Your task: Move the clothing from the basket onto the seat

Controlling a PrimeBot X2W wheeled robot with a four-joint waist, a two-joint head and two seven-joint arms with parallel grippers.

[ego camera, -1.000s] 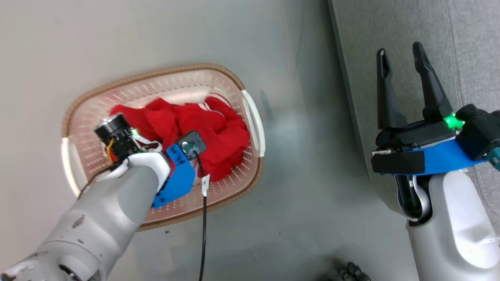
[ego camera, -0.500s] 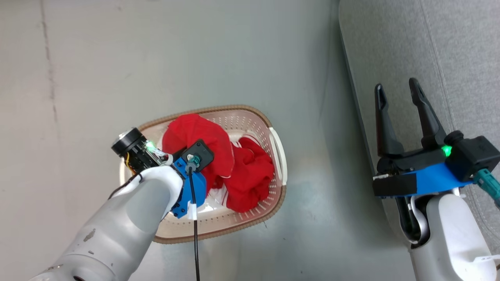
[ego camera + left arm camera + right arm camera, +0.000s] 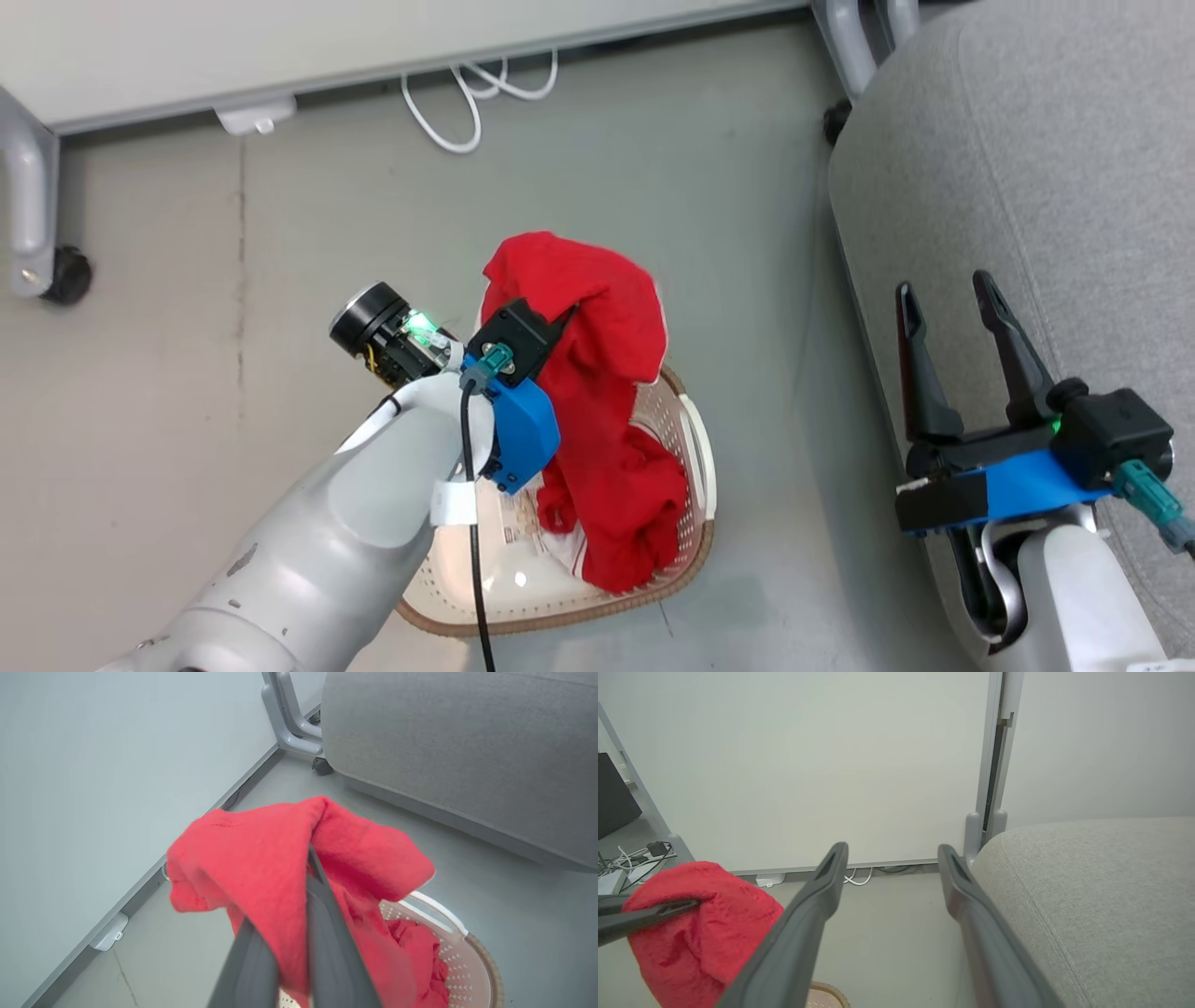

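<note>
Held one piece of the clothing [image 3: 579, 280] clamped in the left hand [image 3: 310, 858], raised above the basket [image 3: 698, 467] on the floor, with the rest inside. Held the right hand [image 3: 942, 285] apart, empty, by the seat [image 3: 1027, 187] edge. Laid nothing there yet.

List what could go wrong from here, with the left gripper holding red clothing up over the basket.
1. The left gripper pinches only a fold of the red clothing; it may slip free.
2. Fabric trails down into the basket; it might snag the rim or drag the basket along.
3. The open right gripper stands at the seat edge, possibly catching the cloth on the way across.
</note>
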